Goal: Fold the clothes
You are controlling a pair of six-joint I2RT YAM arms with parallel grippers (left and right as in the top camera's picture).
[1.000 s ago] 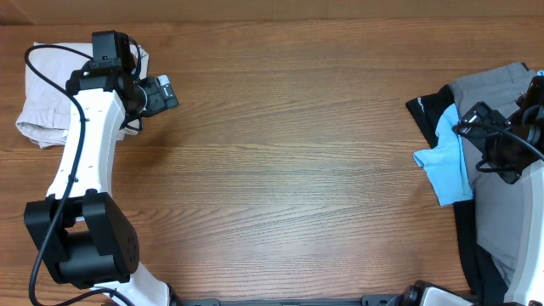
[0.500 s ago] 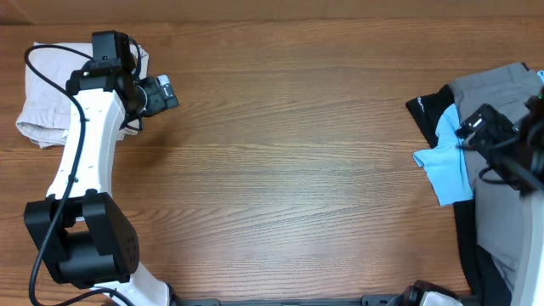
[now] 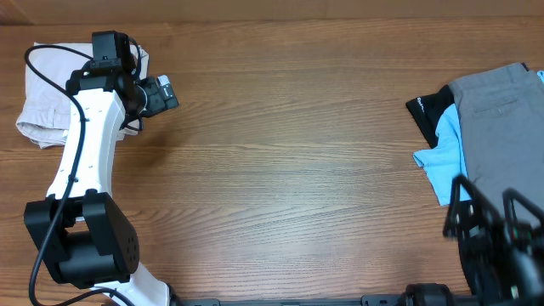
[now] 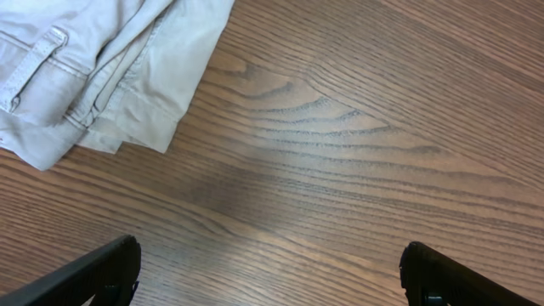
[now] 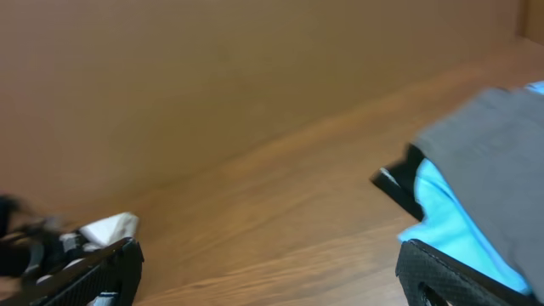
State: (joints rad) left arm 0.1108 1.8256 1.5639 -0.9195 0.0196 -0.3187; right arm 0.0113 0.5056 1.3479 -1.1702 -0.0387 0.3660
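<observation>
The pale beige clothes (image 3: 38, 98) lie folded in a wrinkled bundle at the table's far left, partly under my left arm. In the left wrist view the bundle (image 4: 93, 68) fills the upper left, showing a waistband loop and stitched hems. My left gripper (image 3: 161, 92) is open and empty, just right of the bundle; its fingertips (image 4: 268, 272) hover over bare wood. My right gripper (image 3: 489, 217) is blurred at the lower right, open and empty (image 5: 268, 268), held above the table.
A pile at the right edge holds grey trousers (image 3: 501, 119) on top of a light-blue garment (image 3: 446, 161) and a black one (image 3: 425, 109). They also show in the right wrist view: grey trousers (image 5: 493, 144), light-blue garment (image 5: 450, 212).
My right arm has pulled back from over the grey trousers toward the near right edge, uncovering the pile. The left arm and the beige bundle have not moved.
</observation>
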